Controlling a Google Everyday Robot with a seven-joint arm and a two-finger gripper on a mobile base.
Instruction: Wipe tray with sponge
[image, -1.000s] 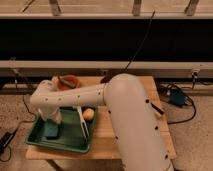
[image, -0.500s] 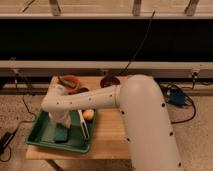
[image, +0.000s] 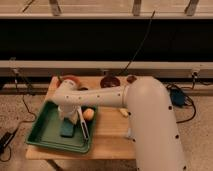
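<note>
Our hand (image: 68, 114) is low over the right part of the tray (image: 46, 131), and it seems to press down on the sponge (image: 67, 129). We cannot tell how wide the hand is, because the big white arm hides most of it.

We see the arm reach across the bench (image: 111, 136) from the right side to the left, and it covers much of the middle of the bench. A white-handled brush (image: 82, 124) lies just beside the sponge, on its right, with its handle running toward the front edge of the bench. A small round orange thing (image: 88, 114) sits next to the brush, at the right rim of the tray. A red and brown thing (image: 69, 80) peeks out behind the arm near the back left corner. A dark round thing (image: 109, 81) sits at the back edge near the middle. A small pale thing (image: 123, 112) shows on the bench under the arm.

We see the sponge as a small teal pad. Its long side runs from the back of the bench toward the front.

The green tray fills the front left corner of the bench, and its long side runs front to back, a bit slanted. Inside it are the sponge and the brush. The left part of the tray floor is bare.
</note>
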